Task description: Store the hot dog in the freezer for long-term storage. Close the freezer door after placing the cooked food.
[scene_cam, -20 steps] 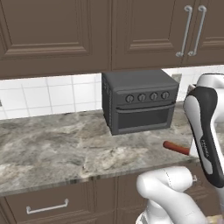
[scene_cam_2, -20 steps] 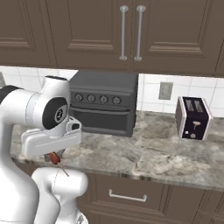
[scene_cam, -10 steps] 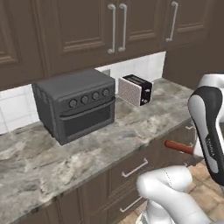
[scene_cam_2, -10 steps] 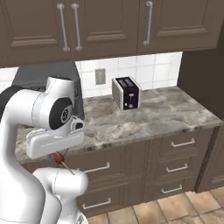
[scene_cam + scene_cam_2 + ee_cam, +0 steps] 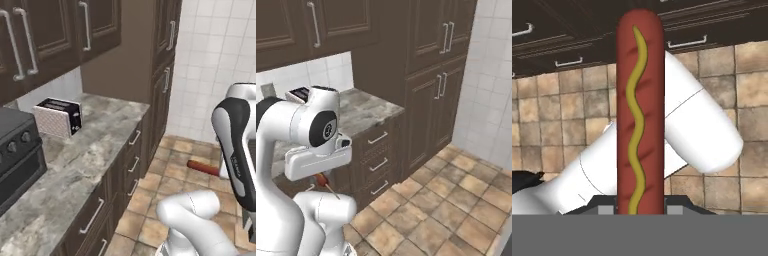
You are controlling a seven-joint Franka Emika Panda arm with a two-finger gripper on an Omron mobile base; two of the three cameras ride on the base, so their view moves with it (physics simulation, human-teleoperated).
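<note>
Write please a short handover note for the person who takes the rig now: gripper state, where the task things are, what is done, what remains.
Gripper: shut on the hot dog, which sticks straight out from between the fingers; a yellow mustard line runs along it. In the left base view the hot dog is held in the air over the tiled floor, beside the arm.
Nearby: counter with toaster and brown cabinets.
Done: hot dog picked up.
Left: reach the freezer, put the hot dog on a shelf, close the freezer door.

No legible text or labels
</note>
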